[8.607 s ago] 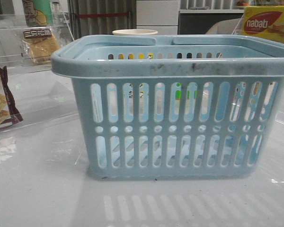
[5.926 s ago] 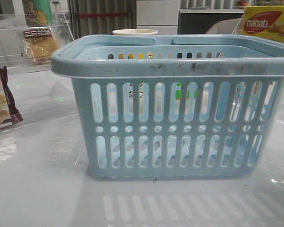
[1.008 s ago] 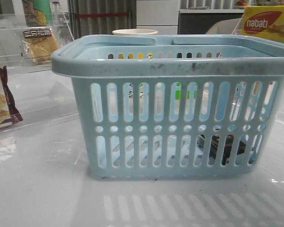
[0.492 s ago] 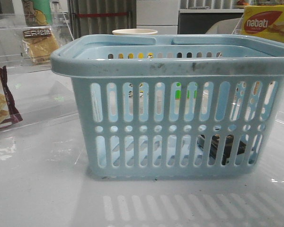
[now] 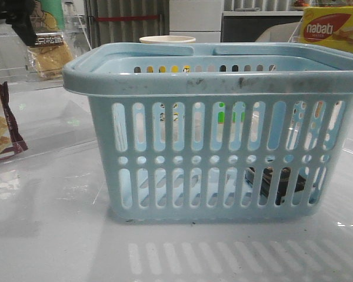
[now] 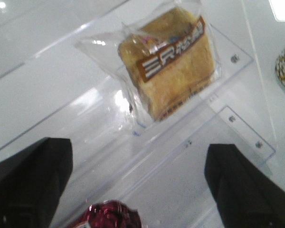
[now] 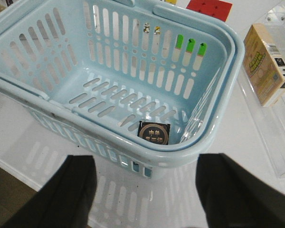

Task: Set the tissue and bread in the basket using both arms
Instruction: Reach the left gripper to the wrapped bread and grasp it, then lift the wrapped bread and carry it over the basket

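Note:
The light-blue basket (image 5: 223, 82) stands in the middle of the table; it also shows in the right wrist view (image 7: 213, 128). The blackish tissue pack (image 7: 154, 132) lies flat on the basket floor in a near corner, and shows through the slots in the front view (image 5: 276, 183). The bread (image 6: 173, 66) in its clear bag lies on a clear shelf at the far left (image 5: 50, 56). My left gripper (image 6: 137, 147) is open and empty, above and short of the bread. My right gripper (image 7: 147, 161) is open and empty, just outside the basket rim.
A maroon-edged flatbread packet (image 5: 0, 126) lies at the left edge, its top showing between the left fingers (image 6: 109, 216). A yellow nabati box (image 5: 332, 26) and a white cup (image 5: 167, 40) stand behind the basket. A tan box (image 7: 268, 61) lies beside the basket.
The tissue pack has appeared inside the basket since the earliest frames. In the last half second the dark left gripper has come into the front view's top left corner, over the bread.

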Controlling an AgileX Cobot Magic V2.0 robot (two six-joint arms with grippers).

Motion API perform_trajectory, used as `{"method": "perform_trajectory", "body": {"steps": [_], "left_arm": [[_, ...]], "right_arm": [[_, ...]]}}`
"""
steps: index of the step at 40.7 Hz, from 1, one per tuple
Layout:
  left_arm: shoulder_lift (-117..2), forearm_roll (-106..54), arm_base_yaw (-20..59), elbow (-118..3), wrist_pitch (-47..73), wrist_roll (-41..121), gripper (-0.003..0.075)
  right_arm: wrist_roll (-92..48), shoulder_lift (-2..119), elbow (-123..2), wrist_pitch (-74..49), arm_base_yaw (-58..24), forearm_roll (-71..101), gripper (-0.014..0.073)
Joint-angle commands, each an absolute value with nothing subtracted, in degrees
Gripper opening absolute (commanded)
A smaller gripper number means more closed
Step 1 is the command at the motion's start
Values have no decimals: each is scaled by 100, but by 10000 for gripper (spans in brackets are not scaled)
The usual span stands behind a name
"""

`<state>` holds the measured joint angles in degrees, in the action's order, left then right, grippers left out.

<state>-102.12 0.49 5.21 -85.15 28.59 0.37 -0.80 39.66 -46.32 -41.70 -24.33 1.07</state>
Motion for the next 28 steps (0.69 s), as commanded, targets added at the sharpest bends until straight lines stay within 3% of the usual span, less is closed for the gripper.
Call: {"method": "perform_trajectory", "body": {"steps": [1,19,22,28], "left_arm": [[-10274,-184,437,-9028,2267,-31,624],[-11145,-605,437,-9510,1173,-31,610],[-11215,-605,437,-9510,1173,-31,563],[-11301,-605,437,-9510,1186,0,388]], "right_arm": [[-148,3943,-4785,-3756,-2442,89,551],[-148,3943,-4785,-3756,-2442,89,551],[-148,3943,-4785,-3756,-2442,89,551],[-148,3943,-4785,-3756,-2442,89,551]]}}
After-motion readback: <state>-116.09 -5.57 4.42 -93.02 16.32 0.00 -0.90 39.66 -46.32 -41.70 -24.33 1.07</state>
